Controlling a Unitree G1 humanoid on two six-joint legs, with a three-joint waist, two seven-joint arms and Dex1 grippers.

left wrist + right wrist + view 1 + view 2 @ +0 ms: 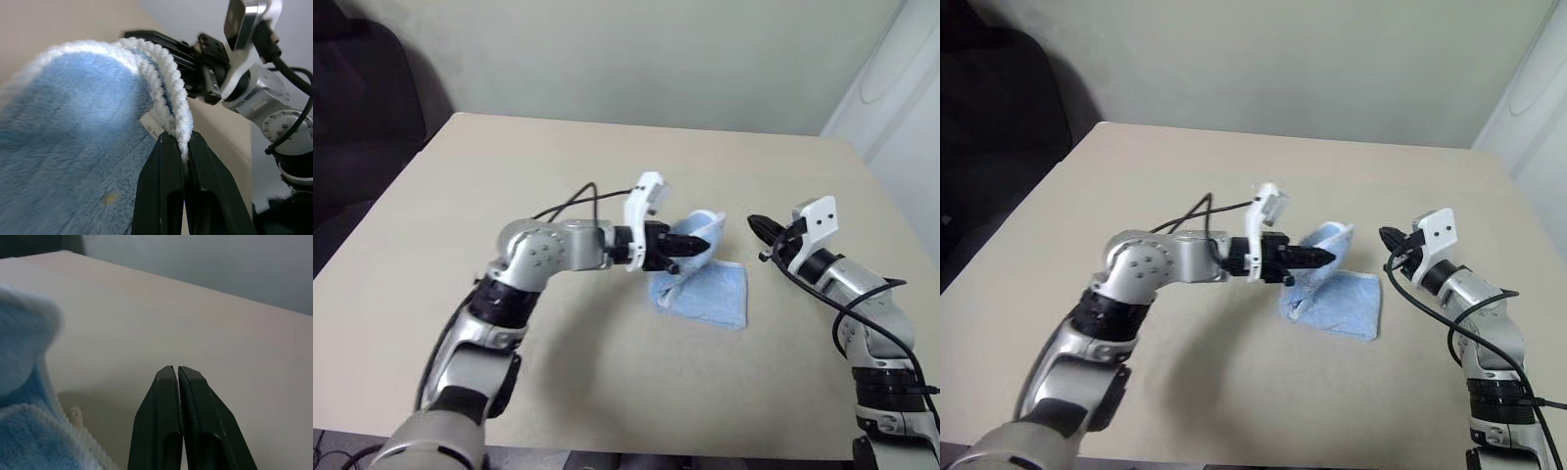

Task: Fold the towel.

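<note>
The light-blue towel point(710, 289) lies mid-table, one part flat and one edge lifted into a raised fold. My left gripper point(697, 243) is shut on that lifted whitish edging point(166, 93), with a small white tag point(152, 128) beside the fingers. It holds the edge above the flat part, pointing toward the right arm. My right gripper point(754, 223) hovers just right of the towel, shut with nothing between its fingers point(166, 401); the towel point(24, 431) lies close beside it.
The beige table point(558, 166) stretches wide around the towel. A dark chair point(362, 108) stands off the far left corner, and a white surface point(901, 108) stands past the right edge.
</note>
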